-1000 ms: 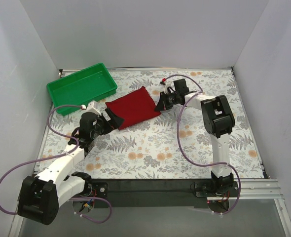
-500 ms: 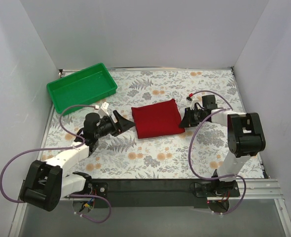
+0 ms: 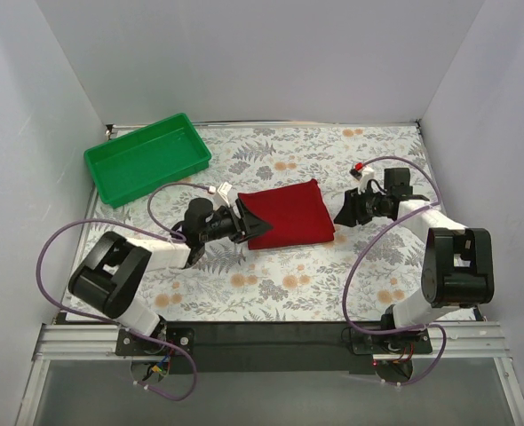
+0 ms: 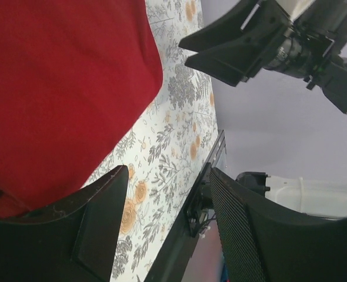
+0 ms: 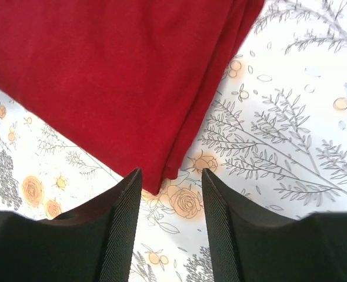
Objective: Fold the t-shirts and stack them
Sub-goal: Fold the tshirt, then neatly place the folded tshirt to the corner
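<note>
At the near edge, both arms are folded low over the floral table [image 3: 271, 293] rather than raised. The left arm lies almost flat, reaching right from its near-left base. The right arm doubles back from the near right, its forearm pointing left. That low reach suits work along a cloth's edges.

The left gripper [image 3: 251, 227] sits at the left edge of the t-shirt [image 3: 287, 213]. Its jaws stand open. In the left wrist view one finger [image 4: 97, 223] is over the red fabric, whether against it or just above I cannot tell, and nothing is clamped.

The t-shirt lies mid-table between the two grippers, folded into a compact rectangle. Stacked layers show along one edge, so the folding looks largely done.

The right gripper [image 3: 345, 211] is just beside the shirt's right edge, jaws open. A corner of the cloth points into the gap between the fingers, ungrasped. The pair seem placed to square up or lift the bundle.

Far left, well apart, sits the green tray [image 3: 146, 158], probably the stacking spot.
</note>
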`<state>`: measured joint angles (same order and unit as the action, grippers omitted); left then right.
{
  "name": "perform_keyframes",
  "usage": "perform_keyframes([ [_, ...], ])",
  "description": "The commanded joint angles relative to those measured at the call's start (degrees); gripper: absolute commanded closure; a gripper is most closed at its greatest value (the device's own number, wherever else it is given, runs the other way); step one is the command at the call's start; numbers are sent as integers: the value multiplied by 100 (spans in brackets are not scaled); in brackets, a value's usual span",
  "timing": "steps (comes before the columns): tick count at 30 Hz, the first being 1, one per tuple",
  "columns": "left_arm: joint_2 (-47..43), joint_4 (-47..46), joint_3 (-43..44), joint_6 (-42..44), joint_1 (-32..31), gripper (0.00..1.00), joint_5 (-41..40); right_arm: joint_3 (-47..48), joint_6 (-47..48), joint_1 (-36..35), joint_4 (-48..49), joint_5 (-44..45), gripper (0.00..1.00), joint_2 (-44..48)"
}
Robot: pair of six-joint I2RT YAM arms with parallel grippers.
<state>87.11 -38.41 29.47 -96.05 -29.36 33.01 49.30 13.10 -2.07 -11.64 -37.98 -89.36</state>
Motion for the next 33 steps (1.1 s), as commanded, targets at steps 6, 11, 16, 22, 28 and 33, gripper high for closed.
perform_keyframes([
  [6, 780, -439, 445, 25, -8, 49, -164, 289, 817, 13, -532, -1616, 73, 148],
  [11, 939, -334, 41, 218, 1, 49, -461, 545, 747, -74, -708, -1862, 75, -309],
  [16, 1386, -439, -56, 262, 45, 49, -559, 835, 518, -259, -691, -1889, 75, -546],
  [22, 1537, -351, -73, 315, 45, 49, -673, 1108, 228, -435, -682, -1924, 76, -1029],
  [28, 555, -98, 67, 841, 45, 43, -760, 1415, 280, -418, -708, -2012, 76, -1145],
  [33, -413, 940, 497, 1185, 307, 30, -1209, 2047, 219, -435, -708, -2178, 75, -1337],
])
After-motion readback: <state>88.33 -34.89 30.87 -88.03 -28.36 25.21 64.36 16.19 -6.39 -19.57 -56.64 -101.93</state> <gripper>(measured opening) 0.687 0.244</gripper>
